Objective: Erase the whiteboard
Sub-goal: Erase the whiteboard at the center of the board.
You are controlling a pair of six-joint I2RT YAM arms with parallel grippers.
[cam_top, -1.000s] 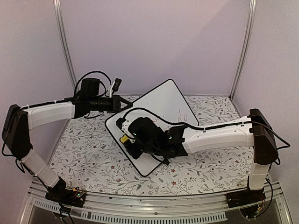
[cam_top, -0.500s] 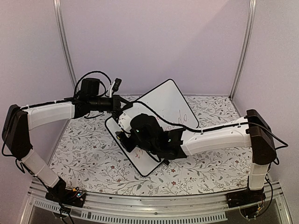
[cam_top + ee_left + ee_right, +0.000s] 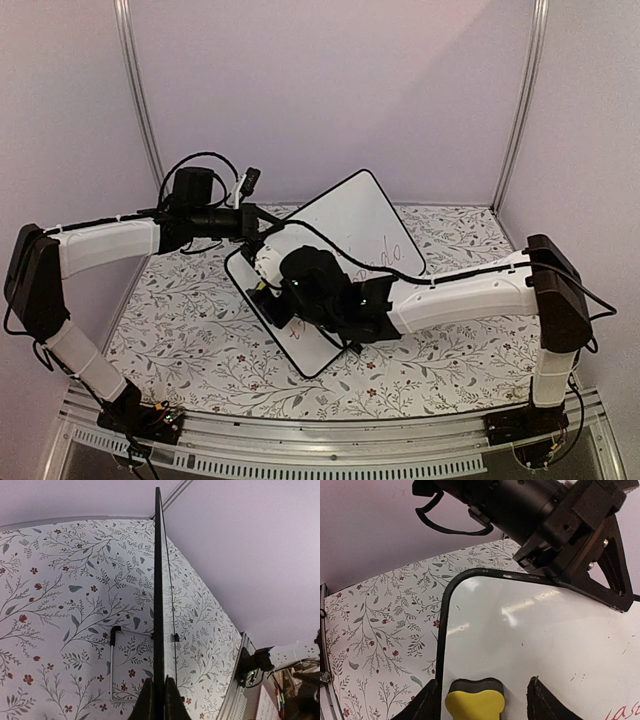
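Note:
The whiteboard [image 3: 350,215] stands tilted on the floral table, its corner at the left. Faint red writing [image 3: 388,250] shows near its right side. My left gripper [image 3: 262,222] is shut on the board's upper left edge. In the left wrist view the board [image 3: 158,580] is edge-on between that gripper's [image 3: 159,700] two fingers. My right gripper [image 3: 268,290] is open around a yellow eraser [image 3: 262,287] on the board's left part. In the right wrist view the eraser [image 3: 472,705], with its dark felt forward, sits on the white face [image 3: 545,630] near the rounded corner, inside the right gripper [image 3: 482,702].
A floral cloth [image 3: 180,330] covers the table. A thin wire foot [image 3: 112,665] of the board rests on the cloth behind it. A metal rail [image 3: 300,462] runs along the front edge. Lilac walls and two metal posts [image 3: 138,100] enclose the back.
My right gripper has moved a little up and left along the board, toward the corner by the left gripper. The left arm and the board have stayed still.

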